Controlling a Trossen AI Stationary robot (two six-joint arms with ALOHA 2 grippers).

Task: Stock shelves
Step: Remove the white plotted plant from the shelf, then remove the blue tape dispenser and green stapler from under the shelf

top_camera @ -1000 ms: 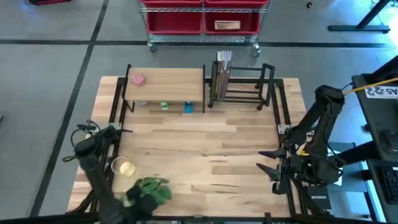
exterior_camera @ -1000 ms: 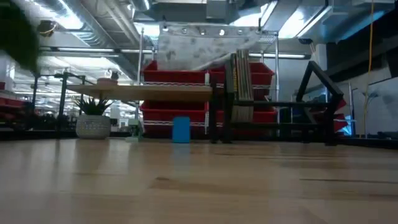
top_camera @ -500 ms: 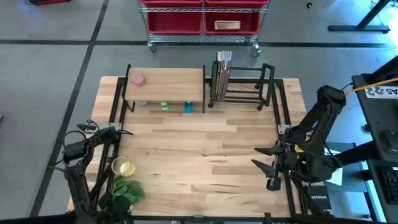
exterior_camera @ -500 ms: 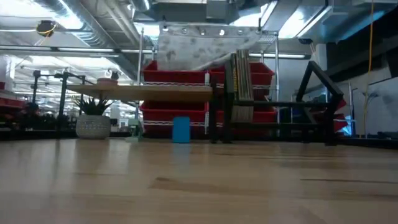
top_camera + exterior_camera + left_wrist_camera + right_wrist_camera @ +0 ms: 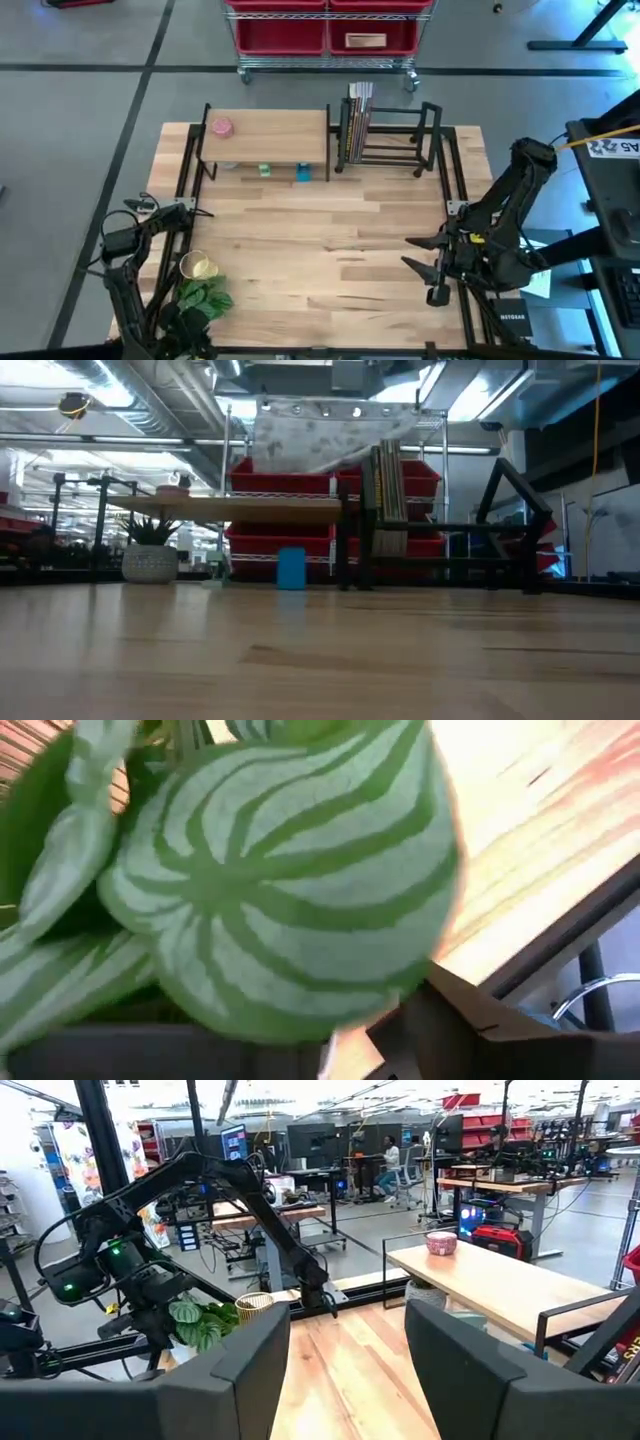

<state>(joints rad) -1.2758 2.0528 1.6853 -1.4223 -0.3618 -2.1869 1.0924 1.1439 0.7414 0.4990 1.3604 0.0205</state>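
The high view looks straight down on the whole table (image 5: 330, 250). The low view faces level across it toward the wood-topped shelf (image 5: 235, 508), which the right wrist view shares. The left wrist view presses against striped leaves (image 5: 280, 890).

Right gripper (image 5: 422, 268) jaws apart.

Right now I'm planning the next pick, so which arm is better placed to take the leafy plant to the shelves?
Left. The left hand is right at the leafy plant in the table's near-left corner. The right hand hangs open near the right edge, far from it.
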